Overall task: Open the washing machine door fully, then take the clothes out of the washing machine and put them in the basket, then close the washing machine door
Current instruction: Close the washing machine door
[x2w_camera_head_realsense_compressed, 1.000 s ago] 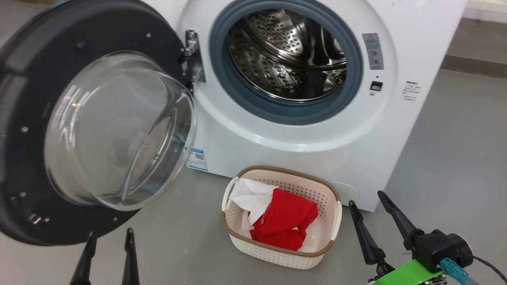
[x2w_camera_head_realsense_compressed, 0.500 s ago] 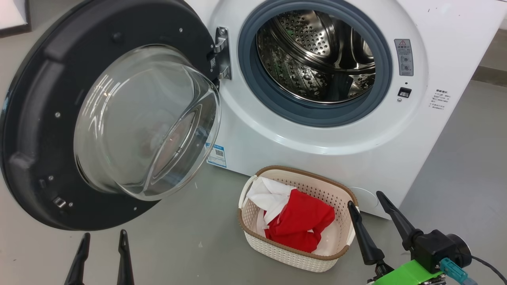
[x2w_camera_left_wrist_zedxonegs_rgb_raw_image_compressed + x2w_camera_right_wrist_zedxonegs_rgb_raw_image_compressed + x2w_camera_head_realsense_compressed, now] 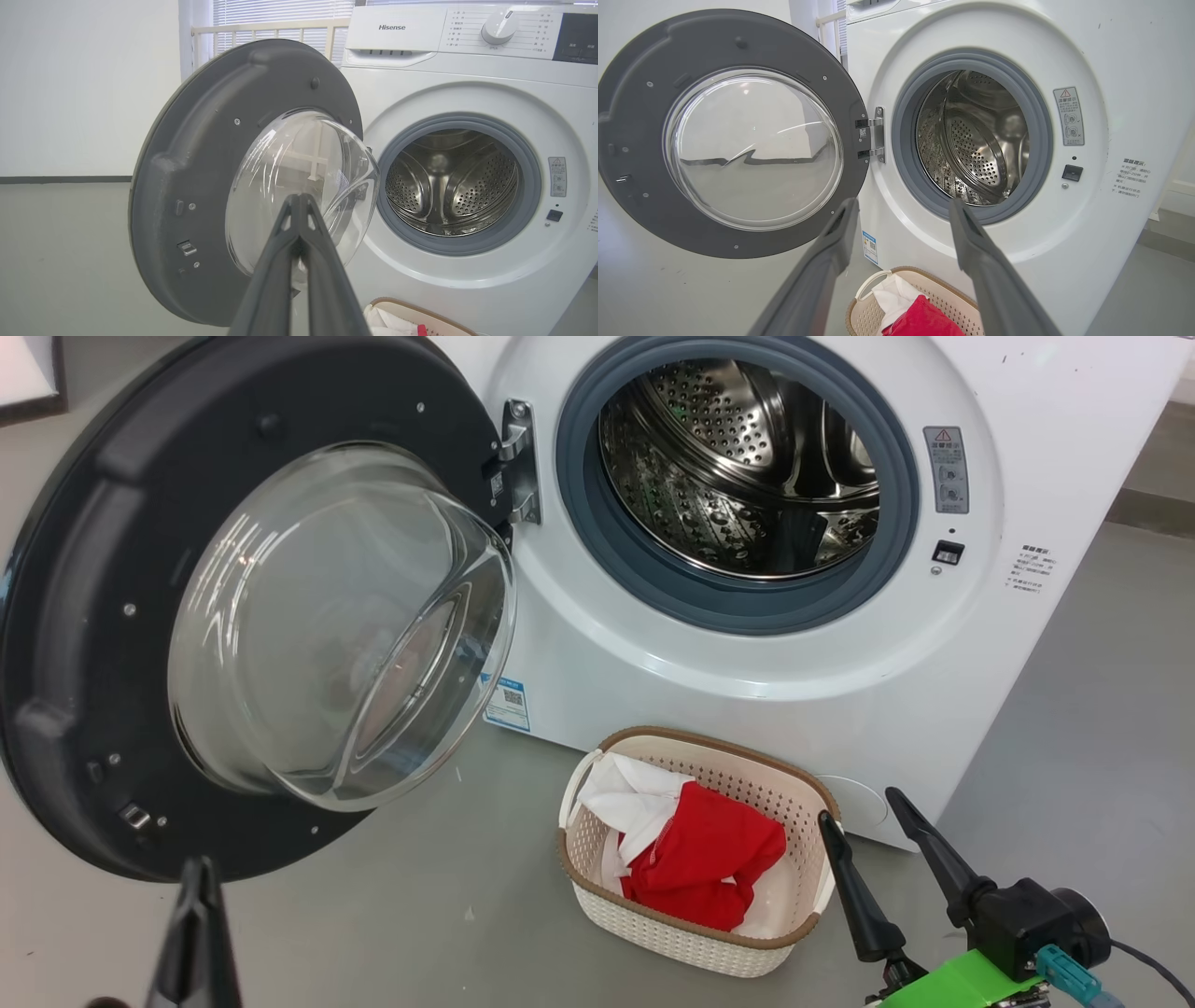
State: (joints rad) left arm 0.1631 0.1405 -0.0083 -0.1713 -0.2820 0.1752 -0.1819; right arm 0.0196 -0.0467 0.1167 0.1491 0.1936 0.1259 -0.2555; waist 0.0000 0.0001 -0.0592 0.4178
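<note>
Both pincers sit well above the grey floor [image 3: 420, 915] in front of the washing machine [image 3: 747, 681]. The left pincer [image 3: 197, 877] is clenched, its two dark fingers pressed together with nothing between them. In the head view its tip lies just below the lower rim of the washing machine door [image 3: 84, 616], and in the left wrist view it points at the door's clear glass bowl [image 3: 303, 154]. The right pincer [image 3: 861, 805] is released, fingers spread wide and grasping nothing, beside the right end of the basket [image 3: 691, 943]. The door stands swung out to the left on its hinge [image 3: 516, 462], inner face toward the camera, leaving the grey rubber ring [image 3: 574, 476] and steel drum [image 3: 728, 457] exposed. The basket stands on the floor just before the machine's lower front, and the clothes [image 3: 709, 868], red with white parts, lie bunched inside it.
</note>
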